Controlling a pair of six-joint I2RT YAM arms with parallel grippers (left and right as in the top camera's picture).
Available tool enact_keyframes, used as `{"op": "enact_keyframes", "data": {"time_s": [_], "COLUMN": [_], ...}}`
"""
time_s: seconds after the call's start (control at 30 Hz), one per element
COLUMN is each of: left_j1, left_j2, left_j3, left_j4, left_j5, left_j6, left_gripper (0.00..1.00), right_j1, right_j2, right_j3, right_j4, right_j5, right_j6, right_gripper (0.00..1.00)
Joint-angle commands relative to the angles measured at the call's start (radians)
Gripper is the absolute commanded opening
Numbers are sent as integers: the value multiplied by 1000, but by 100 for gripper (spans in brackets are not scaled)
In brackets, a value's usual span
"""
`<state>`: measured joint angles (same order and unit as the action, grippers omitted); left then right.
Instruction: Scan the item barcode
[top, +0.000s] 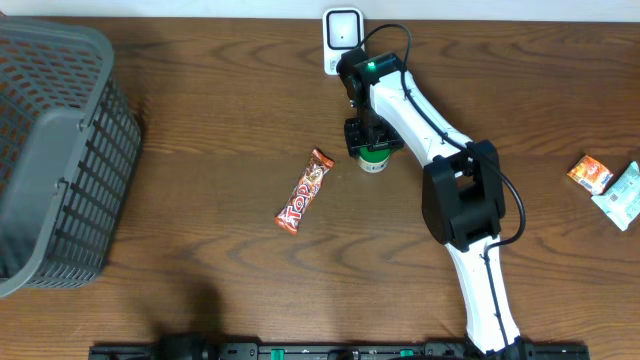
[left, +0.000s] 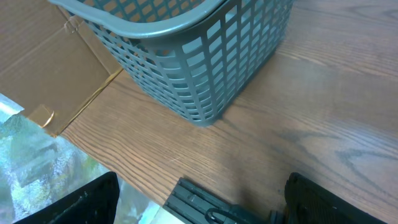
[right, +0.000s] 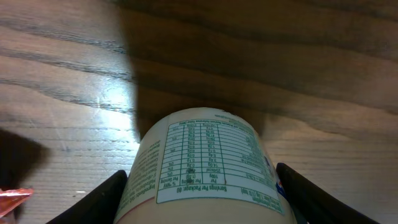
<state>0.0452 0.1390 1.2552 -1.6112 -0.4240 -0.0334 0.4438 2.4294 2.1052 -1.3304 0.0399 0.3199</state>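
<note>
Counter (top: 220, 90) of dark wood carries everything, and a grey basket (top: 55, 150) fills its left end; the left jaws hang wide and empty near that basket, well apart from the work. Next in size, the right arm (top: 440, 160) reaches from the near edge across the middle. A white scanner (top: 342, 35) stands at the far edge, just beyond the right jaws and a little to their left. Those jaws are closed part-way on a small white tub (top: 373, 160), one finger against each side in the wrist view. Whether the tub rests on the wood or hangs just above it I cannot tell. It seems upright, green end up, its long axis running with the fingers. The face toward the wrist camera shows a nutrition table and no barcode, so I judge it needs a short carry away from the robot and a turn before the scanner. A candy bar (top: 304, 190) lies just left of the tub. An orange packet (top: 590, 173) and a pale packet (top: 622, 195) sit near the right edge.
</note>
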Motion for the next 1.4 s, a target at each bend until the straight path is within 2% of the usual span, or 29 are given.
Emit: {"op": "enact_keyframes", "data": {"time_s": [0.0,0.2,0.3,0.43,0.83,0.93,1.13,1.2,1.23,1.27,1.37], "left_j1": [2,2,2,2,2,2,2,2,2,2,2], "left_j2": [-6,-6,-6,-6,-6,-6,-6,-6,-6,-6,-6], "left_j3": [3,3,3,3,3,3,3,3,3,3,3], "left_j4": [-77,-78,-78,-78,-78,-78,-77,-78,-78,-77,-78], "left_j5": [-6,-6,-6,-6,-5,-6,-6,-6,-6,-6,-6], "left_j6": [-6,-6,-6,-6,-6,-6,-6,-6,-6,-6,-6], "left_gripper": [86,86,86,86,86,86,86,86,86,86,86], "right_j1": [23,35,35,35,34,33,31,32,32,32,32], "right_j2": [11,11,11,11,11,11,11,11,11,11,11], "right_j3": [-27,-27,-27,-27,-27,-27,-27,-27,-27,-27,-27], "right_j4": [8,-35,-51,-50,-41,-19,-12,-11,-10,-6,-4], "right_j5": [-36,-69,-69,-69,-93,-90,-82,-82,-81,-78,-64], "right_j6": [33,66,122,190,509,571,578,579,585,585,560], "right_gripper": [46,60,84,96,99,88,78,82,94,99,99]}}
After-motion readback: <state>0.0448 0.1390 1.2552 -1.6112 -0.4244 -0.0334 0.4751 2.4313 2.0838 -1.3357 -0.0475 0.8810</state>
